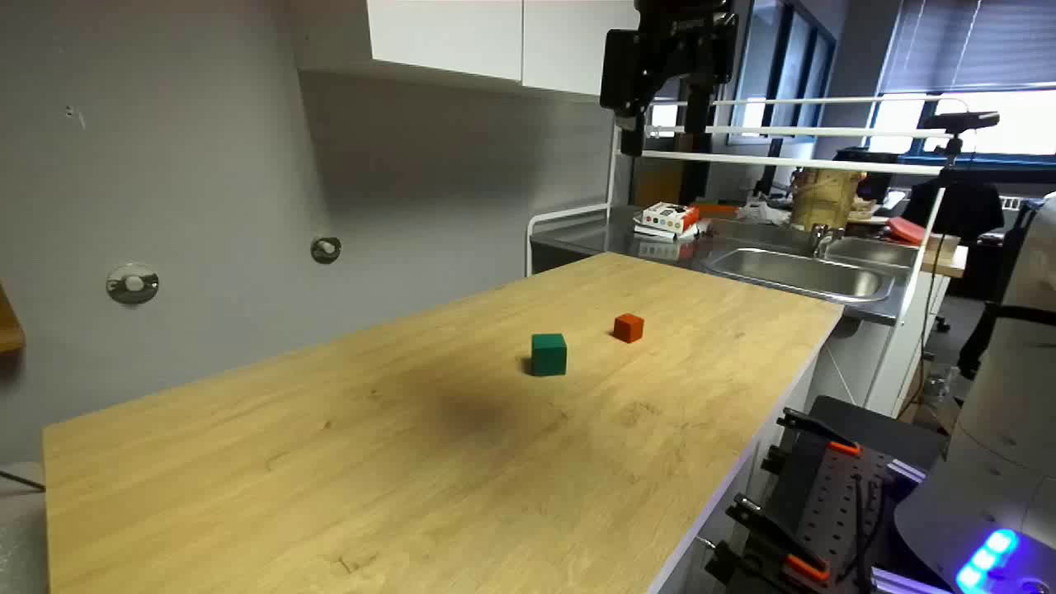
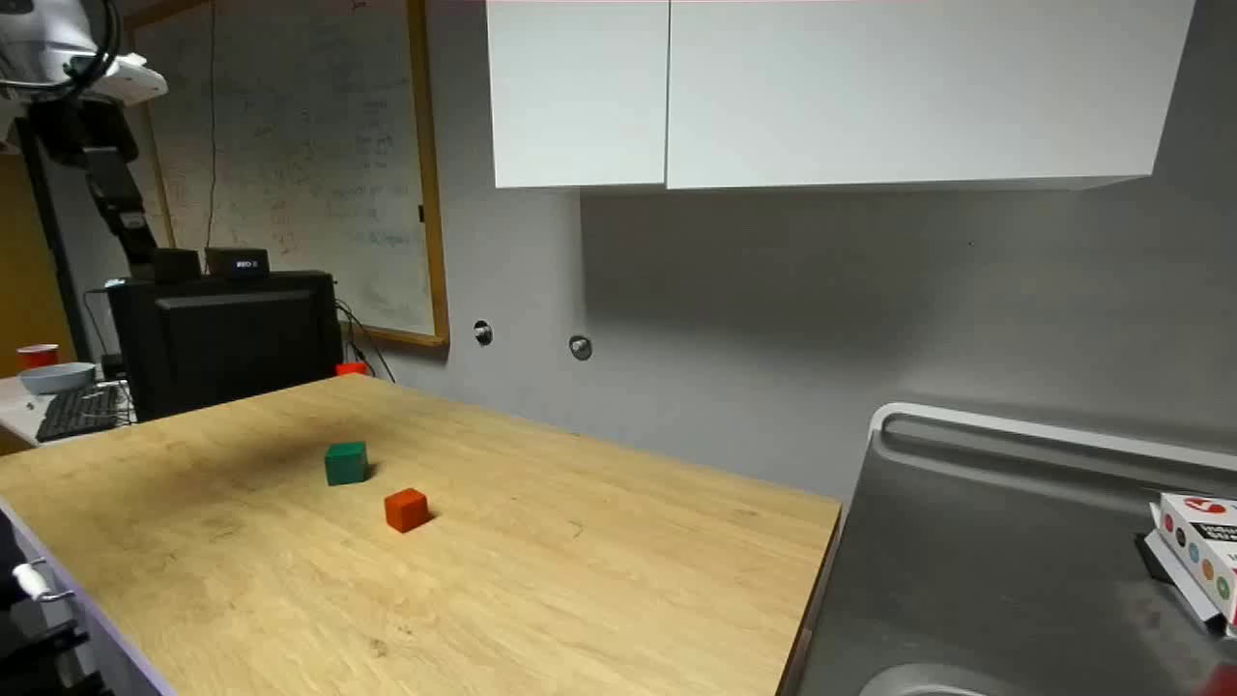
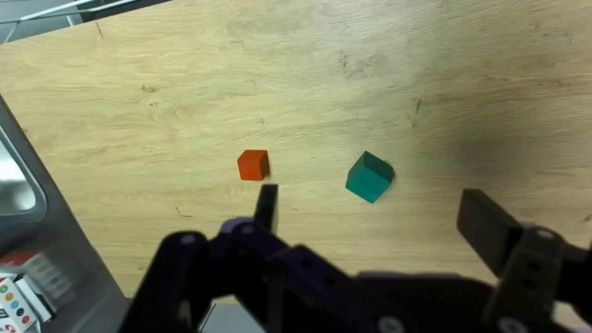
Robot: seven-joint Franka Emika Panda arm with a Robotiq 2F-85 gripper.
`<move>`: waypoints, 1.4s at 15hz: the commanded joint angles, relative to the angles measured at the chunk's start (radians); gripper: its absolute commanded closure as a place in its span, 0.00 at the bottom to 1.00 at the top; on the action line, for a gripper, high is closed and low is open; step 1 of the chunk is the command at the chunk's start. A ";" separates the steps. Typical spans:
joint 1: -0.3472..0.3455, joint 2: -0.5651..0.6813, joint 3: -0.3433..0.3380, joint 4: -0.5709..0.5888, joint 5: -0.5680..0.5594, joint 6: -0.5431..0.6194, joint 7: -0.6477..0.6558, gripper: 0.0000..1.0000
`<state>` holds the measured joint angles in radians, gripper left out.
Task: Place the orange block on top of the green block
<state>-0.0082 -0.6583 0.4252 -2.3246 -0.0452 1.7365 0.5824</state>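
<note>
Orange block (image 1: 629,328) below tool (image 1: 665,139); well apart

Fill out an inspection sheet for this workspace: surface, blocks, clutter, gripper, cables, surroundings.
Surface: wooden tabletop, dark marks in places.
Job's things: orange block and green block both rest on the tabletop, apart, not stacked.
Clutter: a box near the sink, off the tabletop.
Gripper: open, raised clear of both blocks, holding nothing.
Cables: black cables along the arm; a thin cord hangs across the whiteboard.
Surroundings: white cupboard and grey wall.
</note>
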 commanded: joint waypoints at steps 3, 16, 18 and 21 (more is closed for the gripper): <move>0.031 0.008 -0.022 0.004 -0.017 -0.002 0.016 0.00; -0.076 0.208 -0.198 0.016 -0.020 0.105 0.001 0.00; -0.089 0.291 -0.276 0.026 0.017 0.165 -0.042 0.00; -0.104 0.431 -0.381 0.058 0.090 0.229 -0.103 0.00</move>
<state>-0.1041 -0.3580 0.1202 -2.3243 -0.0247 1.9322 0.5363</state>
